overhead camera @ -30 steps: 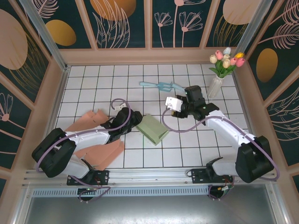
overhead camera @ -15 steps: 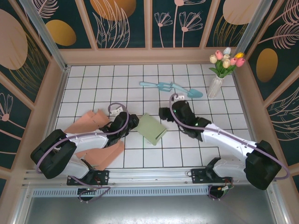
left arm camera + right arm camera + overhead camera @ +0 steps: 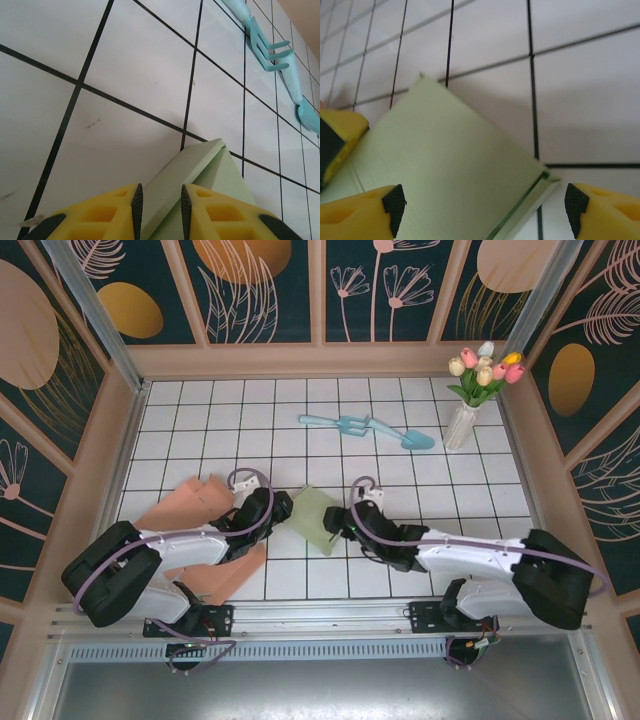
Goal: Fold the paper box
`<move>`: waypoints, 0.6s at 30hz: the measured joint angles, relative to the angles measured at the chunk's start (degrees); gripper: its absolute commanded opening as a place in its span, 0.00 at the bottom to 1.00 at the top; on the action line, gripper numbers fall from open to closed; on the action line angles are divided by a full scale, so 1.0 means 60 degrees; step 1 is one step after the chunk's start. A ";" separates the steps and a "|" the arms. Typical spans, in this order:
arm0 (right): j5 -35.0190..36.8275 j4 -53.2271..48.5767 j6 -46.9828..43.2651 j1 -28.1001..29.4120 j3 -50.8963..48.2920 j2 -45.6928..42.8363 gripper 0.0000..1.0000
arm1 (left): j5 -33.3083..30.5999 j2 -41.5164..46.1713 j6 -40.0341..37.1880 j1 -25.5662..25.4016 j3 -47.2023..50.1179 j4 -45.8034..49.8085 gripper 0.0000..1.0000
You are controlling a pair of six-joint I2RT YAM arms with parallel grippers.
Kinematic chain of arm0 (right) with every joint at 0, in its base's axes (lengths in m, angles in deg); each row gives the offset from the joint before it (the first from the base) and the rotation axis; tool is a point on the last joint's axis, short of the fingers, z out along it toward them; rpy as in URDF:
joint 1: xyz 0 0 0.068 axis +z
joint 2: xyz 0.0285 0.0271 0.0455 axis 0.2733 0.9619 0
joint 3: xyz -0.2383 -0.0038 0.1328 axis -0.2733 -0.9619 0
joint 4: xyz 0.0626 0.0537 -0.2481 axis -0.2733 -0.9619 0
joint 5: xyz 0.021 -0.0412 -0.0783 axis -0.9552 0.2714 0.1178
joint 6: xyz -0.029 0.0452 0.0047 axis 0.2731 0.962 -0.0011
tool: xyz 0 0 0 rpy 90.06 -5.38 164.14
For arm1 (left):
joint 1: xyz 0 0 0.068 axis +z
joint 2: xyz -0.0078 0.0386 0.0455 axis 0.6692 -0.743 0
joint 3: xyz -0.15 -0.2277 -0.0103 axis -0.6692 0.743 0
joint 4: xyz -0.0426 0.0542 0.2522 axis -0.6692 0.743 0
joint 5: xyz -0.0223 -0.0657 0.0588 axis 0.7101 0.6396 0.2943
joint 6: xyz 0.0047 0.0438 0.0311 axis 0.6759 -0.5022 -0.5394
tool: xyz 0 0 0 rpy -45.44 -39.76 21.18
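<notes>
The pale green paper box lies partly folded on the white tiled table, between the two arms. My left gripper grips the box's left side. In the left wrist view the left gripper is shut on a raised wall of the box, one black pad on each face. My right gripper is low at the box's right side. In the right wrist view the right gripper stands open wide, and the box's flat panel and its right edge lie between the fingers without touching the pads.
Flat salmon paper sheets lie under and beside the left arm. A teal garden fork and trowel lie at the back. A glass vase of tulips stands back right. Wooden walls enclose the table.
The right arm has swung down from the back and come low to the box's right side, its jaws opening wider. The left gripper has kept its hold on the box.
</notes>
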 measured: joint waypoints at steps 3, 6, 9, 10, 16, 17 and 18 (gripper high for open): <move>0.0084 0.0138 0.0135 0.0419 0.0229 0.0856 0.82 | -0.0109 -0.0004 -0.0025 -0.0018 0.0069 -0.0055 0.32; 0.0251 0.0171 0.0204 0.0459 0.0503 0.1475 0.81 | -0.0219 -0.0004 -0.0153 -0.0018 0.0117 -0.0091 0.38; 0.0586 0.0255 0.0164 0.0433 0.0688 0.1869 0.80 | -0.0441 0.0044 -0.0430 -0.0018 0.0171 0.0018 0.45; 0.0641 0.0299 0.0044 0.0397 0.0699 0.1938 0.79 | -0.0543 0.0120 -0.0557 -0.0018 0.0182 0.0109 0.46; 0.0667 0.0597 -0.1220 -0.0135 0.0699 0.2240 0.76 | -0.1355 0.1606 -0.1290 -0.0018 0.0459 0.0849 0.54; 0.0627 0.0659 -0.1421 -0.0248 0.0699 0.2262 0.76 | -0.1439 0.1963 -0.1399 -0.0018 0.0546 0.0976 0.54; 0.0572 0.0718 -0.1625 -0.0397 0.0699 0.2277 0.76 | -0.1479 0.2244 -0.1501 -0.0018 0.0612 0.1071 0.54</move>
